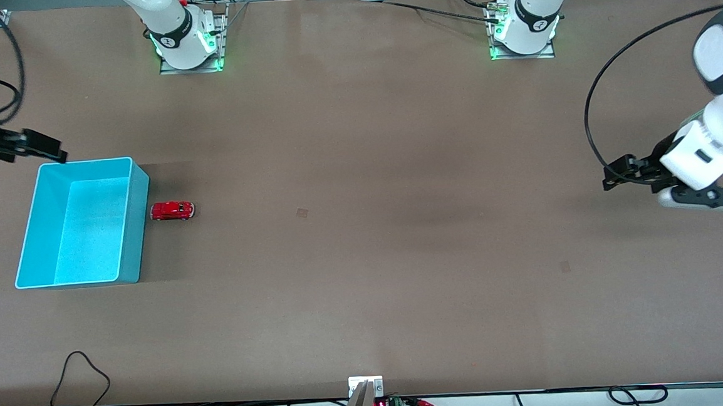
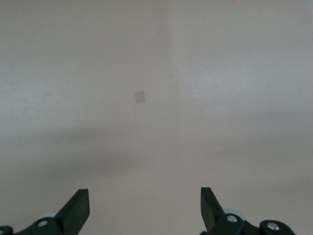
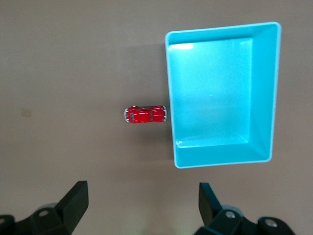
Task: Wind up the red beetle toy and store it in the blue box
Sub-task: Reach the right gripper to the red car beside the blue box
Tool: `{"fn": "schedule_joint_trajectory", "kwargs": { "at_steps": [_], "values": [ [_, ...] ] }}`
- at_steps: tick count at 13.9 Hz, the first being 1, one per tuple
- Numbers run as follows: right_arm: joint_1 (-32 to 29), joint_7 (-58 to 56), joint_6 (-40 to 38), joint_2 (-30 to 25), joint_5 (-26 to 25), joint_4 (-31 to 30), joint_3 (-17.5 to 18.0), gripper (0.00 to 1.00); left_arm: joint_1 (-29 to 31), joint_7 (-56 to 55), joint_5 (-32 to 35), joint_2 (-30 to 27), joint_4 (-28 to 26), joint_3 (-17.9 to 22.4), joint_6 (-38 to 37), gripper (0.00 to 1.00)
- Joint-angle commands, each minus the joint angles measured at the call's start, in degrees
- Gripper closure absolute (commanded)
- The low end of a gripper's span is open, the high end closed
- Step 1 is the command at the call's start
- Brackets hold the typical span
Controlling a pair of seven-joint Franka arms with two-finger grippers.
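The blue box (image 1: 126, 230) sits open-topped on the brown table (image 1: 364, 240) toward the right arm's end. The red beetle toy (image 1: 172, 210) stands on its wheels just beside the box's long wall, on the side facing the left arm's end. The right gripper (image 1: 44, 147) hangs above the box's corner nearest the robot bases, fingers spread apart and holding nothing. The left gripper (image 1: 614, 176) waits well apart from the box, over bare table, fingers (image 2: 78, 208) spread wide too.
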Motion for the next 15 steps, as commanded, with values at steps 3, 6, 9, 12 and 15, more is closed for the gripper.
{"fn": "schedule_joint_trajectory", "kwargs": {
  "at_steps": [3,6,9,12,15],
  "values": [
    [6.60,-0.25,0.10,3.98,-6.35,0.23,0.25,0.00,-0.42,-8.37,0.47,-1.98,5.46,1.18,-7.65,0.00],
    [5.99,-6.63,4.21,6.09,-6.08,-3.70,1.82,0.00,-0.42,-7.77,0.47,-3.30,5.54,0.65,-8.80,0.00],
    [-3.38,-16.74,11.51,5.56,-6.34,-12.75,9.18,0.00,-0.25,-7.68,0.47,-4.88,4.76,0.83,-10.64,0.00],
    [-4.56,-29.40,21.25,3.98,-7.48,-23.72,11.85,0.00,0.10,-7.76,0.83,-6.03,3.26,0.74,-10.56,0.00],
    [-5.17,-41.51,34.17,4.23,-14.84,-31.23,12.82,0.00,0.54,-7.77,0.82,-6.38,1.77,0.65,-8.46,0.00]
  ]
}}
